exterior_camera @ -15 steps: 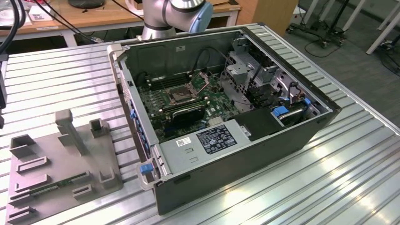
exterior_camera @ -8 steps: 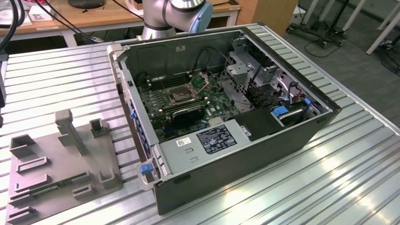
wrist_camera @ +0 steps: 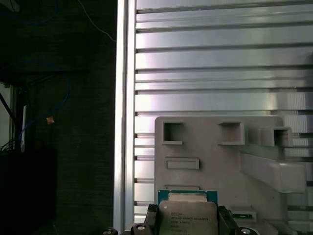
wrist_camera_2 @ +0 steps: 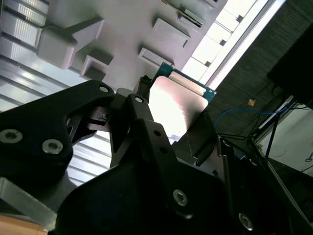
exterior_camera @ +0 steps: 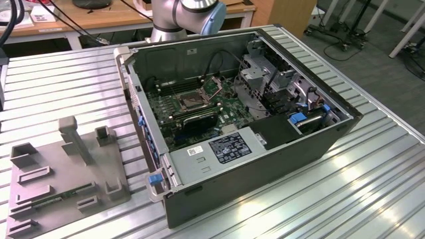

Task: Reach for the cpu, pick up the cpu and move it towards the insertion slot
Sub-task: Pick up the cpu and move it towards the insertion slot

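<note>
Over the ribbed metal table [wrist_camera: 220, 73] and its gray fixture plate [wrist_camera: 215, 164], the end effector [wrist_camera: 188, 223] clamps the cpu [wrist_camera: 188, 211] by two edges, apart from the insertion slot [exterior_camera: 190, 102] inside the open computer case [exterior_camera: 265, 164].

Counted one open black metal computer case [exterior_camera: 265, 169] on one ribbed silvery aluminium table [exterior_camera: 359, 199]. Inside it, found one square dark silvery-framed insertion slot [exterior_camera: 191, 102]. Noted one flat gray fixture plate [exterior_camera: 66, 174] at the exterior view's near left, bearing one long narrow green memory stick [exterior_camera: 56, 196]. Saw one small square silvery-topped cpu [wrist_camera: 188, 220] in the first wrist view.
</note>
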Robot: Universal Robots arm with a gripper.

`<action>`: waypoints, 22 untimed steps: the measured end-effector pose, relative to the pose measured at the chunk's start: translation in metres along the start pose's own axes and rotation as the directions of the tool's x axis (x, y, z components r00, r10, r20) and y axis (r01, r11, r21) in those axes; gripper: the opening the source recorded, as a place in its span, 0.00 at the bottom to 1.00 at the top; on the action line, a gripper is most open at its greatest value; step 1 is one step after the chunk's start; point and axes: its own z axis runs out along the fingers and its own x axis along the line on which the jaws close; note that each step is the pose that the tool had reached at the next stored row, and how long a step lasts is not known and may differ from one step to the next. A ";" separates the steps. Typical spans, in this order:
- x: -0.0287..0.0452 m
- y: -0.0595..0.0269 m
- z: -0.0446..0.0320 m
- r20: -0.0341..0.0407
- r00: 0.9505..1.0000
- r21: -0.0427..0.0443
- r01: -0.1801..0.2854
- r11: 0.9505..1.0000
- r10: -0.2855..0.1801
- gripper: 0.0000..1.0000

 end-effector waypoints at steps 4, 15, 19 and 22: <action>0.0000 0.0001 -0.0026 0.000 1.000 0.000 0.000 1.000 0.000 0.55; 0.0001 0.0004 -0.0093 0.000 1.000 0.000 0.000 1.000 0.000 0.55; 0.0001 0.0005 -0.0117 0.000 1.000 0.000 0.000 1.000 0.000 0.55; 0.0004 0.0006 -0.0132 0.000 1.000 0.000 0.000 1.000 0.000 0.55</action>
